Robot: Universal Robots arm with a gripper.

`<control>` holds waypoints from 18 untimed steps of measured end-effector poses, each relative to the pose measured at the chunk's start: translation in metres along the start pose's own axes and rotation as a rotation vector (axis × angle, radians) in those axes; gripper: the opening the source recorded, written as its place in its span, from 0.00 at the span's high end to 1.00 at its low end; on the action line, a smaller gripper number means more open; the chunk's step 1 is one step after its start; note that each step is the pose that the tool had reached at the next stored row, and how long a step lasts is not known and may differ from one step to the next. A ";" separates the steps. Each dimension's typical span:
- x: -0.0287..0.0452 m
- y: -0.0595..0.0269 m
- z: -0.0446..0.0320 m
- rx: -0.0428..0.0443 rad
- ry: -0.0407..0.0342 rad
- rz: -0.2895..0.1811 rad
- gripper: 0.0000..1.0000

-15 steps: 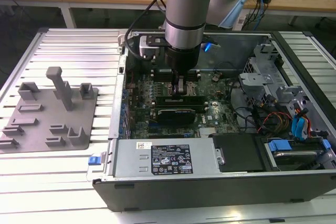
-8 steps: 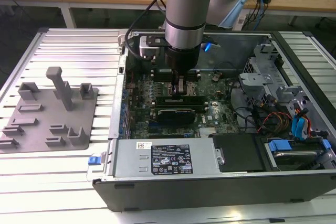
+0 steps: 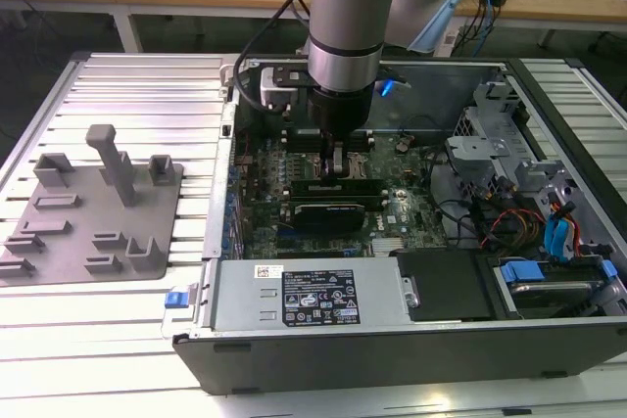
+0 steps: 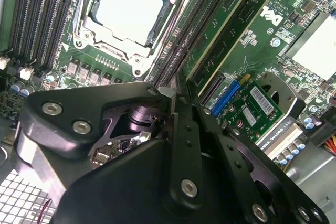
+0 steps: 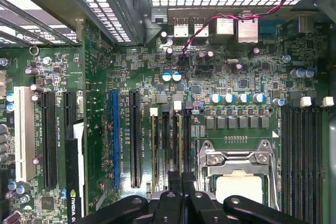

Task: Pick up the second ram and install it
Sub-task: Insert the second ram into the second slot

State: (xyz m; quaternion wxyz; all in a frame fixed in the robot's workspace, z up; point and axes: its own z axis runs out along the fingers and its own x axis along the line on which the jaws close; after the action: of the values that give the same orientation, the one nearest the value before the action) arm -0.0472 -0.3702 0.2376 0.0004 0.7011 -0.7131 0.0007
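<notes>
My gripper reaches down into the open computer case, over the memory slots beside the CPU socket. In the second wrist view its black fingers are pressed together. The second ram, a long thin green stick, runs out from the fingertips along a slot with its flat side showing. The gripper sits in line with the slots next to the CPU socket in the first wrist view. How deep the stick sits in its slot I cannot tell.
A black card lies just in front of the gripper. A grey fixture plate with blocks rests on the ribbed table at the exterior view's left. The drive cage and cables crowd the case at the exterior view's right.
</notes>
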 end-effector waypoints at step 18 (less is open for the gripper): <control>0.0000 0.0000 0.0038 -0.0001 0.0002 0.000 0.91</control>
State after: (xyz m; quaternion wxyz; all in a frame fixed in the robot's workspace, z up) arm -0.0473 -0.3702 0.2338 0.0005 0.7011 -0.7131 0.0008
